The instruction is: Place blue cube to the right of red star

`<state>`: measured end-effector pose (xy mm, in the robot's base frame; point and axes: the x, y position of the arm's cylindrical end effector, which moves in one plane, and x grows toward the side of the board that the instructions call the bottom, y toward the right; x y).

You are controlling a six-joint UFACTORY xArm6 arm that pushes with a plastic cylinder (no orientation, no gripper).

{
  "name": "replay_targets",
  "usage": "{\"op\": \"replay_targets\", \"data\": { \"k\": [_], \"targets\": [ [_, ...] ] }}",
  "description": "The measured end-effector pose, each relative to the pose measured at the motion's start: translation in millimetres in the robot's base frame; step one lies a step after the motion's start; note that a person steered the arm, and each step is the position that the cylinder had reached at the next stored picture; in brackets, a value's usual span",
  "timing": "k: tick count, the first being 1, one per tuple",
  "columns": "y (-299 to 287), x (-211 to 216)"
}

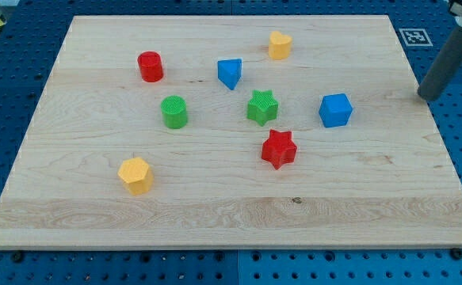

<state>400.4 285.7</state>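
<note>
Pale wooden board, grained and smooth, fills most of the view. My tip, a plain dark rod with nothing to open or close, stands at the board's right edge, well apart from the blocks. Ridged blue cube sits up-right of ridged red star, near it, not touching.

A pale wooden surface is shown, on which are scattered: red cylinder, green cylinder, blue triangular block, yellow heart-like block, green star, blue cube, red star, yellow hexagonal block.
</note>
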Motion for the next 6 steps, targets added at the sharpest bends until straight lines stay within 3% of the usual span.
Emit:
{"op": "replay_targets", "data": {
  "k": [2,3,5,6],
  "targets": [
    [-100,-22],
    [-122,-26],
    [-126,-14],
    [-126,12]
  ]
}}
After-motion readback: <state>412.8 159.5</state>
